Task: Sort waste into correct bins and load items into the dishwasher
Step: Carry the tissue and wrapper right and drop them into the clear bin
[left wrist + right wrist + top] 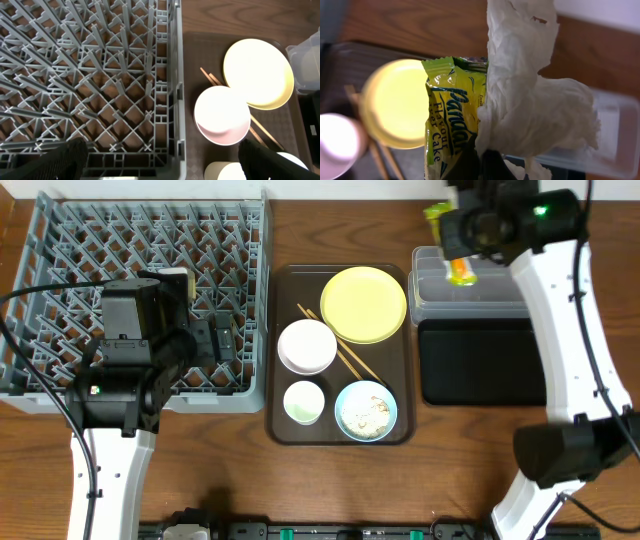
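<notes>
Right gripper (483,162): jaws closed on the snack wrapper (442,125) and the crumpled tissue (530,110) together, both pinched at one end so they hang free below the grip. In the overhead view the bundle hangs above the far-left corner of the clear tub (500,305), at the far right of the worktop (300,490). The black tray (480,360) lies just in front of the tub. Carrying both pieces in one pinch probably saves a trip (this works only if both belong in the same bin). Judged step: releasing dry waste into the tub. The bundle overhangs the tub's edge on the plate side, so a release here risks a spill.

Left gripper (160,157): jaws wide apart, nothing between them. It hovers over the right edge of the dish rack (60,240), which looks empty. It appears parked there, out of the right arm's way yet close to the dishes.

Not yet loaded, all on the brown serving tray (285,280):
- yellow plate (363,303)
- white bowl (307,345)
- small cup (304,401)
- light-blue bowl (366,411), holding the rice scraps (370,418)
- chopsticks (350,358), running diagonally, their middle tucked under the white bowl

Task judged early: the scraps need emptying before that bowl goes to the rack.
</notes>
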`<state>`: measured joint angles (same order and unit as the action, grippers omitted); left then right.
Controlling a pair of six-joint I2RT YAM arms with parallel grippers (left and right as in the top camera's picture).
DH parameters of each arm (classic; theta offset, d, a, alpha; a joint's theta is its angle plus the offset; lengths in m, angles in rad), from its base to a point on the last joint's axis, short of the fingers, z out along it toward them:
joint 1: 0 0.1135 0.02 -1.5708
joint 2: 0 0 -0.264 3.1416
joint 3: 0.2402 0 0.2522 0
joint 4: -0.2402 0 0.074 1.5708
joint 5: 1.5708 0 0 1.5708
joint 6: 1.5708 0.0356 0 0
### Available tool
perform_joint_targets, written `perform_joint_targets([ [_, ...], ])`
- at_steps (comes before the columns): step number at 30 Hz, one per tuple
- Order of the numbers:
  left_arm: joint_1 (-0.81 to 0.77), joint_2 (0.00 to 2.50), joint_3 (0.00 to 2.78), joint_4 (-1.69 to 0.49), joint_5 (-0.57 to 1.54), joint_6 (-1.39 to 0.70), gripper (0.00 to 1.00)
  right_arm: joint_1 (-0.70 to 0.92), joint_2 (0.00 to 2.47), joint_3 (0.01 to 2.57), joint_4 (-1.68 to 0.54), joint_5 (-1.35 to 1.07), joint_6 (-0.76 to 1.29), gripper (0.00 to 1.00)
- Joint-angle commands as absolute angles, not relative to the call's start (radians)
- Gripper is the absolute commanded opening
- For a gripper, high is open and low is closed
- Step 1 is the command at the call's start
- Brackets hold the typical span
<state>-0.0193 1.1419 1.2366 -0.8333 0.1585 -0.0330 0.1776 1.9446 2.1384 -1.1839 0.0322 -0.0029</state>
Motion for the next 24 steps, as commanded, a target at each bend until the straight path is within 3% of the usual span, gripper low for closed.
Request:
perform_joint_targets([
  [1, -0.023, 1.144, 1.252, -0.836, 0.166, -0.042, 0.97, 0.116, 2.038, 2.088, -1.188, 0.04, 0.067, 0.01],
  [11, -0.023, 1.144, 1.252, -0.836, 0.17, -0.042, 0.97, 0.081, 2.183, 2.075, -1.197, -0.005, 0.065, 0.01],
  [13, -0.023, 1.144, 1.252, -0.836, 0.173, -0.043, 0.97, 0.082, 2.189, 2.075, -1.197, -0.005, 0.065, 0.18],
  [16, -0.023, 1.144, 1.252, -0.836, 0.173, -0.042, 0.97, 0.083, 2.19, 2.075, -1.189, -0.005, 0.051, 0.69],
  [18, -0.023, 1.144, 1.252, -0.836, 0.174, -0.043, 0.97, 0.082, 2.188, 2.078, -1.189, -0.005, 0.051, 0.77],
  [24, -0.023, 1.144, 1.252, -0.836, 0.176, -0.042, 0.97, 0.078, 2.146, 2.082, -1.207, -0.006, 0.051, 0.79],
])
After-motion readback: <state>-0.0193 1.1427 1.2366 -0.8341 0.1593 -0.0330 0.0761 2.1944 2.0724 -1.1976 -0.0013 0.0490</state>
